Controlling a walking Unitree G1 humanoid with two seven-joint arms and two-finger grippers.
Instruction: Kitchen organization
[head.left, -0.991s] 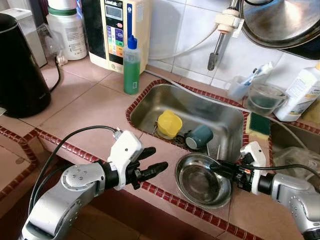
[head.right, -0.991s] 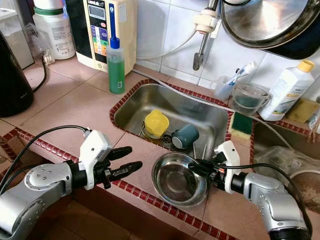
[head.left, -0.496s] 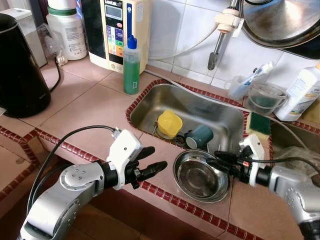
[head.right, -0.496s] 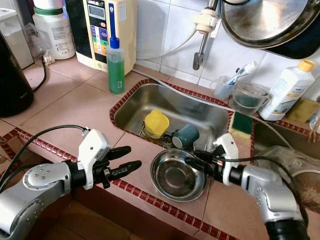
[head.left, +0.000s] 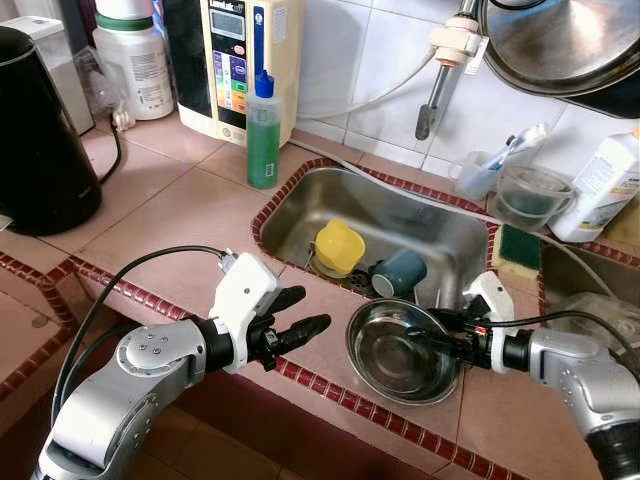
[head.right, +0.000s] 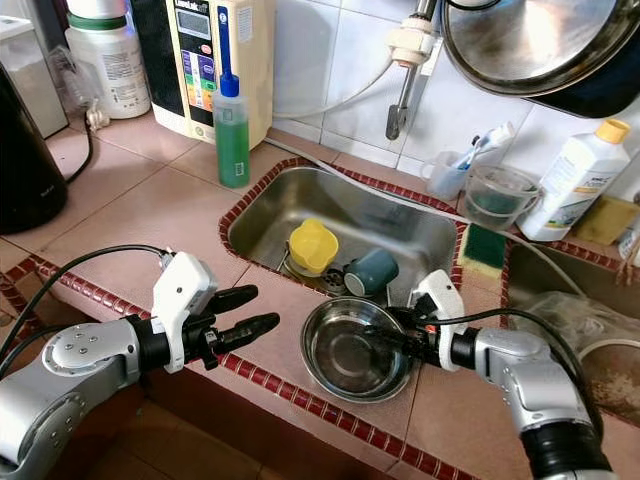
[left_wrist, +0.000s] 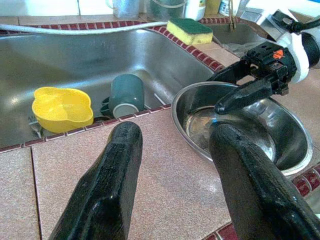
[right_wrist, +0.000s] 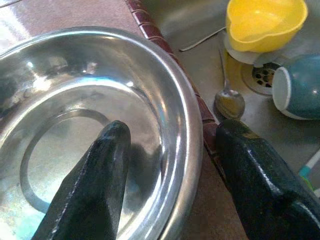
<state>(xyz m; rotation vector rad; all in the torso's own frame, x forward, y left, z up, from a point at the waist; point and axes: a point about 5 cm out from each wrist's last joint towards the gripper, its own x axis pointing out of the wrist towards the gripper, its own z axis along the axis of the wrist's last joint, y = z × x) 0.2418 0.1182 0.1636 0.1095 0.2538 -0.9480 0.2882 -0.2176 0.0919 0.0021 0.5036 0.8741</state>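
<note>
A steel bowl (head.left: 398, 352) sits on the tiled counter in front of the sink (head.left: 300, 182). My right gripper (head.left: 432, 332) is open at the bowl's right rim, one finger (right_wrist: 102, 170) inside the bowl and the other finger (right_wrist: 250, 170) outside it, with the rim between them. My left gripper (head.left: 312, 308) is open with nothing in it, hovering over the counter's front edge to the left of the bowl. In the sink lie a yellow cup (head.left: 338, 247), a teal mug (head.left: 400, 272) on its side and a spoon (right_wrist: 229, 102).
A green soap bottle (head.left: 263, 130) stands at the sink's back left and a black kettle (head.left: 40, 130) at the far left. A sponge (head.left: 515, 247), a plastic cup (head.left: 528, 195) and a white bottle (head.left: 600, 190) stand right of the sink. The faucet (head.left: 440, 70) hangs above.
My right gripper has pushed left toward the bowl, so its fingers now straddle the rim, and the bowl has slid slightly left. My left gripper has drifted a little left.
</note>
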